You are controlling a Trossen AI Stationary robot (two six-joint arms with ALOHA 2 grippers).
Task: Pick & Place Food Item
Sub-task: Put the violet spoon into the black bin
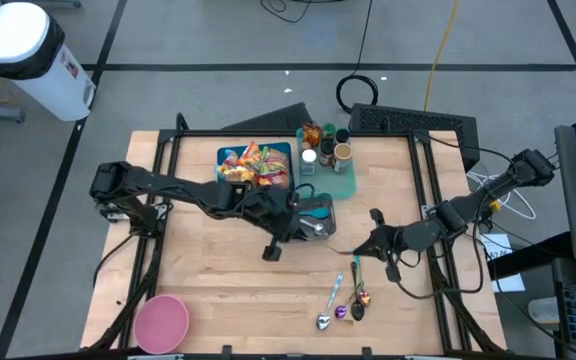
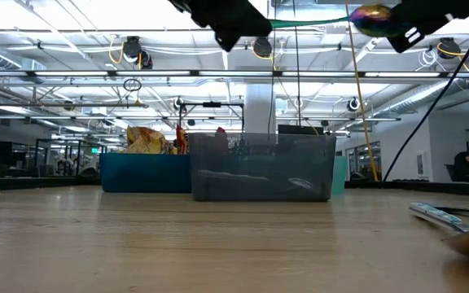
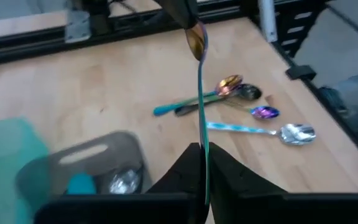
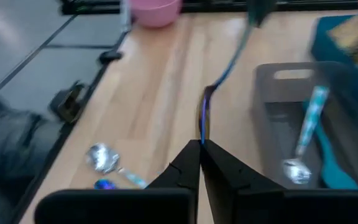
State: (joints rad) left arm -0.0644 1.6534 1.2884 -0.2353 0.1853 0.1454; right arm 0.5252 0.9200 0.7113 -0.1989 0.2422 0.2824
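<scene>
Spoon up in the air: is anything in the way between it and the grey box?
Nothing visible is. The spoon hangs above the table, held by the left gripper and the right gripper. The grey box sits close by, open on top, with two spoons inside.

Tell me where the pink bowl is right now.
In the high view the pink bowl sits at the table's near left corner, well apart from the spoons lying toward the right.
</scene>
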